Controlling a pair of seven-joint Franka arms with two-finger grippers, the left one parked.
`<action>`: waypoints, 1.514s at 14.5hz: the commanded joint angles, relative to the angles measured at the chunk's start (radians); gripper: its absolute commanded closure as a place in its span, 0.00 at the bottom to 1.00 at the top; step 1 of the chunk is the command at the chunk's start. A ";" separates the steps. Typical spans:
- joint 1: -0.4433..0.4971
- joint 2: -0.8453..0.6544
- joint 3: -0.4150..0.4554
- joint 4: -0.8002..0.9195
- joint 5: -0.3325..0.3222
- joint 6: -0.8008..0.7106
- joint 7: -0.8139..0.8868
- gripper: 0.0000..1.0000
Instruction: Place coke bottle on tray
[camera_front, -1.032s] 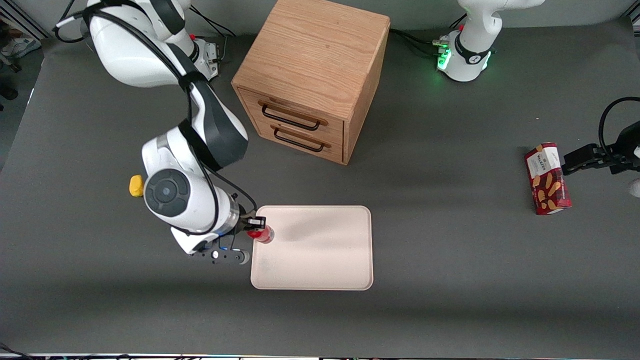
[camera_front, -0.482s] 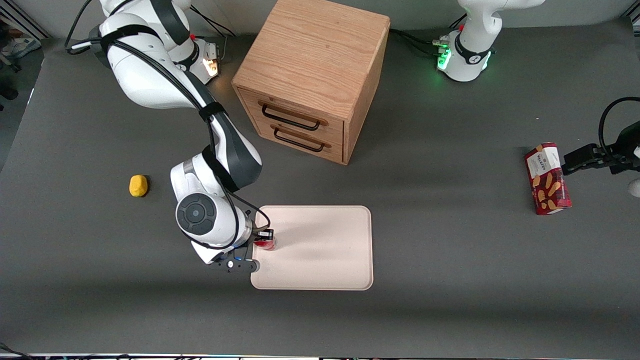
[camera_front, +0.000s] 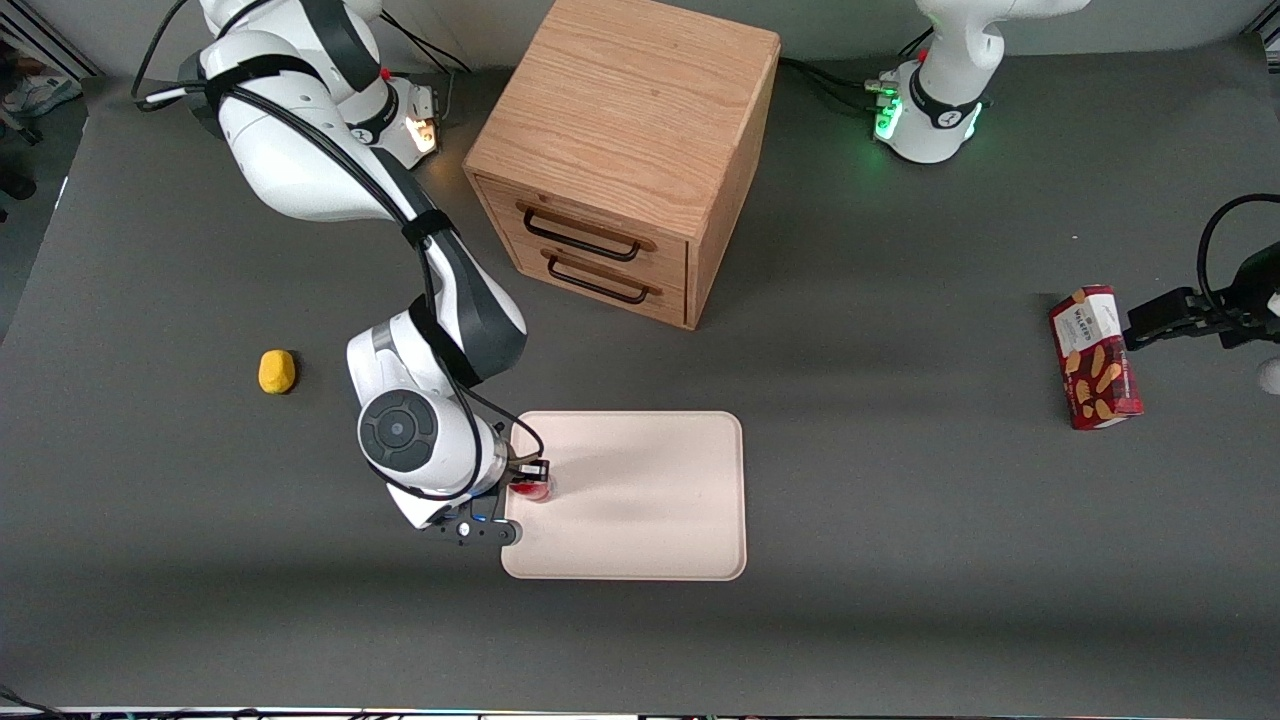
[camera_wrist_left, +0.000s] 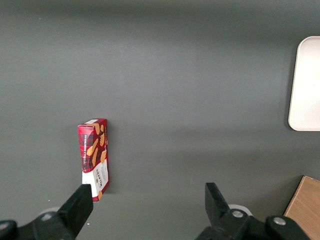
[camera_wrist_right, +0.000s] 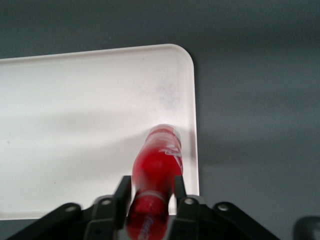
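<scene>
The coke bottle (camera_front: 531, 488), slim, glossy red with white lettering, stands upright just inside the tray's edge toward the working arm's end. Its silvery base looks to be on or just above the tray floor. My right gripper (camera_front: 528, 481) is shut on the bottle's upper part from above. In the right wrist view the two black fingers of the gripper (camera_wrist_right: 151, 183) press both sides of the bottle (camera_wrist_right: 159, 162). The tray (camera_front: 640, 500) is flat, pale pinkish-cream with rounded corners; it also shows in the right wrist view (camera_wrist_right: 75, 110) and the left wrist view (camera_wrist_left: 306, 85).
A wooden two-drawer cabinet (camera_front: 625, 150) stands farther from the front camera than the tray. A small yellow object (camera_front: 276, 371) lies toward the working arm's end. A red snack box (camera_front: 1095, 357) lies toward the parked arm's end and shows in the left wrist view (camera_wrist_left: 94, 155).
My gripper has carried the bottle a little farther over the tray's edge and lower. The arm's elbow swung away from the yellow object, uncovering its edge. Since half a second ago almost nothing moved.
</scene>
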 joint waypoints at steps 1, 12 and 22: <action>0.000 -0.009 0.002 -0.009 -0.015 0.019 0.028 0.00; -0.012 -0.128 0.002 -0.016 -0.015 -0.105 0.031 0.00; -0.118 -0.545 0.016 -0.258 -0.005 -0.356 -0.079 0.00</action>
